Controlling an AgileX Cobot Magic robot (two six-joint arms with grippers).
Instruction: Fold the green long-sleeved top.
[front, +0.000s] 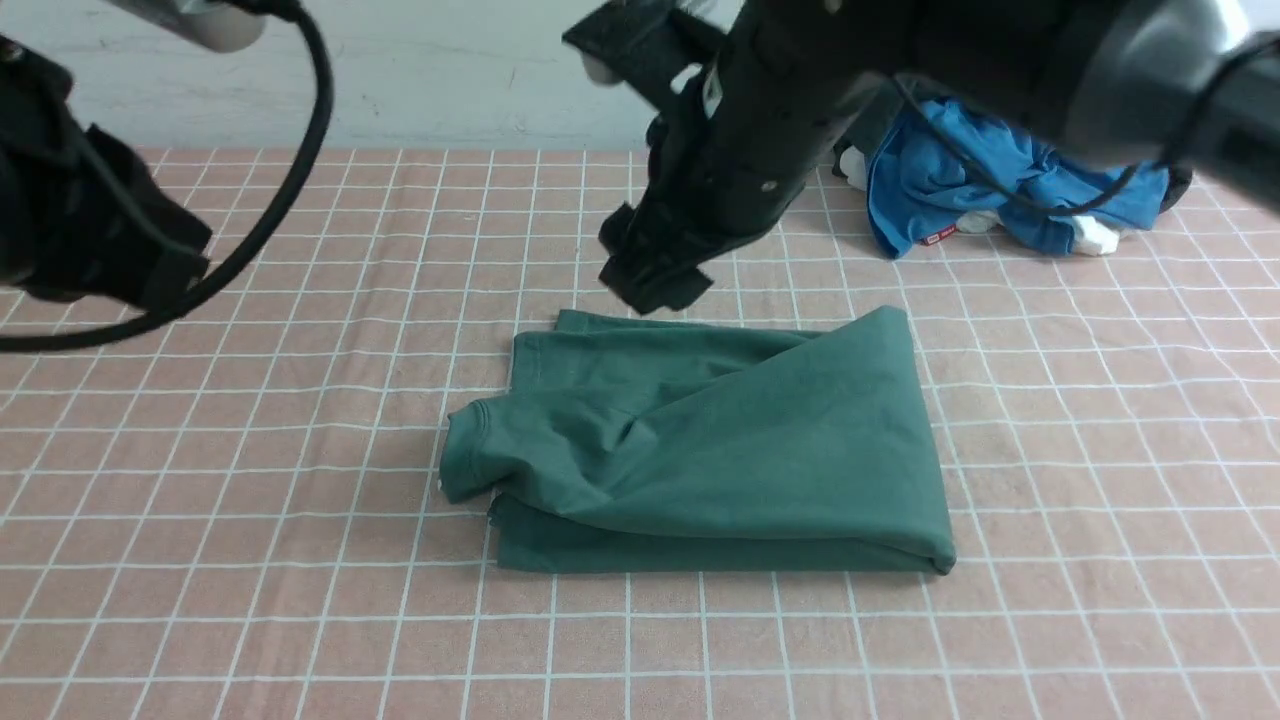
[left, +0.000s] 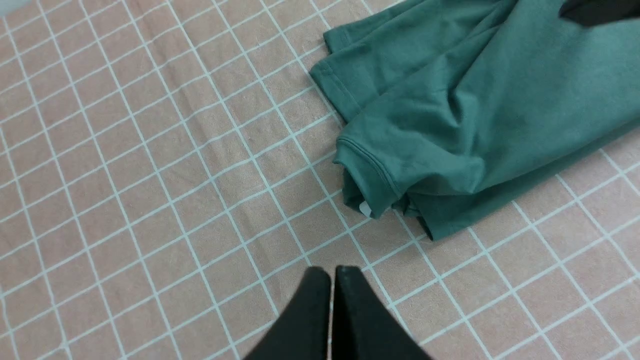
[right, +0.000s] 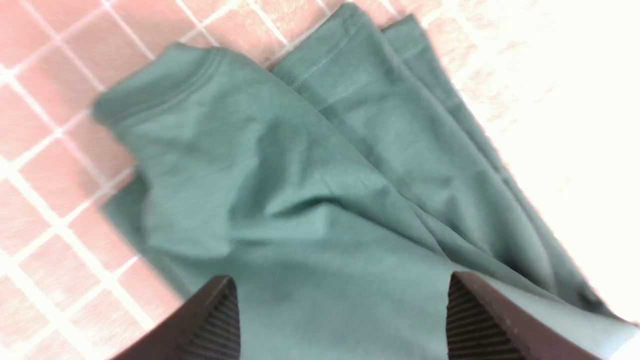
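The green long-sleeved top lies folded into a rough rectangle at the middle of the checked pink cloth, its ribbed neck bunched at the left end. My right gripper hangs well above the top's far edge. In its wrist view the right gripper stands open, fingers wide apart above the green fabric, nothing between them. My left gripper is shut and empty, over bare cloth a little way off the top's neck corner. In the front view the left arm is raised at the far left.
A bright blue garment lies crumpled at the back right, partly behind the right arm, with white items beside it. The checked pink cloth covers the table. A pale wall runs along the back edge.
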